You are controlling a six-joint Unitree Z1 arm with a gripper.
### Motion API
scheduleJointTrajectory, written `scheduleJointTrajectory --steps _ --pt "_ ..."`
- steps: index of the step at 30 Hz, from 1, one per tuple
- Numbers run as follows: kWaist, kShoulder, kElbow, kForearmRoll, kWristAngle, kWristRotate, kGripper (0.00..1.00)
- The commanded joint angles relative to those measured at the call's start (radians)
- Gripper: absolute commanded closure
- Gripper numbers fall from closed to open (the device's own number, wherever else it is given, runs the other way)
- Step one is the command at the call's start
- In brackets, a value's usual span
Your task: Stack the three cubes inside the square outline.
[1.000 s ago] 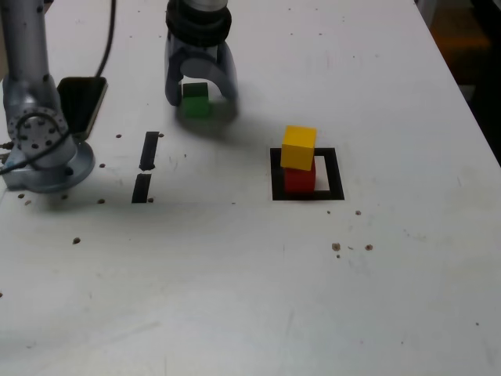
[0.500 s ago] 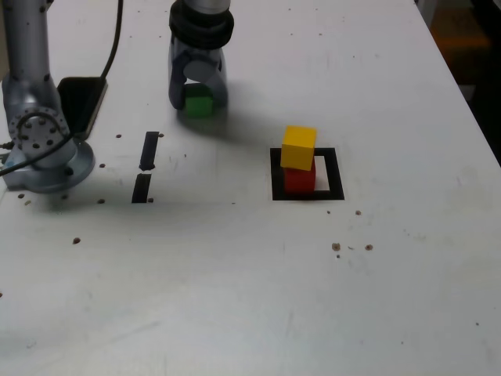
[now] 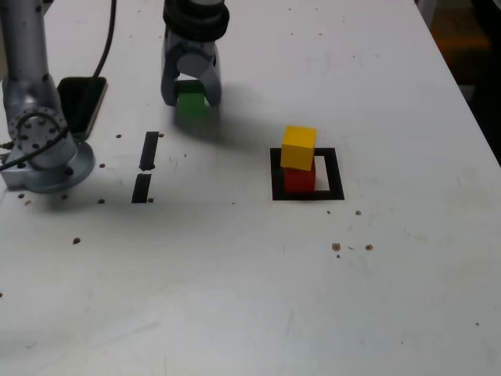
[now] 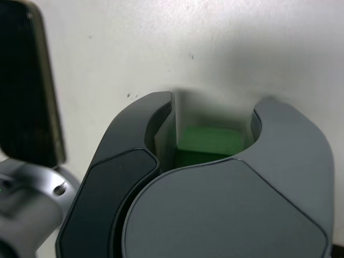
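- Gripping the green cube [image 3: 190,102], the gripper [image 3: 190,95] has its jaws closed on it, left of centre in the exterior view.
- Yellow cube [image 3: 299,147] sits atop the red cube [image 3: 299,180] inside the square outline [image 3: 332,174].

We take this for a robotics lab or test bench. We see a plain white counter [image 3: 250,298], scuffed and dotted with small dark specks, carrying taped marks: a thick black square outline with a white centre [image 3: 308,174] and two short black tape strips [image 3: 145,166]. A grey metal robot arm base [image 3: 41,133] is fixed on the counter at the exterior view's left, with a black cable [image 3: 106,39] running up past it. Small plain-coloured blocks, a yellow cube [image 3: 299,147] on a red cube [image 3: 299,179], look like test props rather than household goods.
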Motion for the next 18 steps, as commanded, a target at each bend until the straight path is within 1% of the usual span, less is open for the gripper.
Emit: scheduleJointTrajectory --steps 1,6,8,13,18 --pt "-0.024 -0.02 -0.03 0.031 -0.005 0.0 0.76" --pt "-0.093 -0.033 -0.113 0.127 -0.021 -0.016 0.76" --pt "-0.143 -0.037 -0.17 0.189 -0.027 -0.036 0.76" --pt "-0.239 -0.046 -0.283 0.304 -0.038 -0.08 0.76" --pt "-0.302 -0.059 -0.351 0.365 -0.052 -0.114 0.76"
